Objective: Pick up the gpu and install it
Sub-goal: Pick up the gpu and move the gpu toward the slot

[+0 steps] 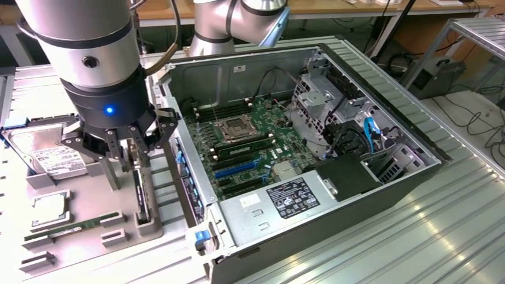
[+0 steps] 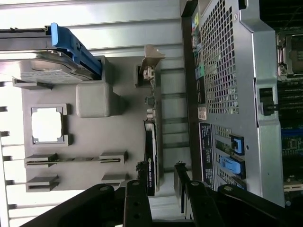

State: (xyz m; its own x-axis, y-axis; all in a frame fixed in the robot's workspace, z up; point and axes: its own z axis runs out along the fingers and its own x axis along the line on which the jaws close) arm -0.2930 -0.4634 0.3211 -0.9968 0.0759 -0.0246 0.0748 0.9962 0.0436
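I see the black gripper (image 1: 126,167) with its fingers apart and holding nothing, hanging just above the gpu (image 1: 143,192), a thin black card with a silvery end bracket (image 2: 152,59). The card stands on edge in the grey moulded tray (image 1: 91,198), at the exterior view's left of the open grey computer case (image 1: 316,65)

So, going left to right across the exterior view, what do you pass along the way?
hard drive → gpu, standing on edge in the parts tray → CPU socket → drive cage → blue cable
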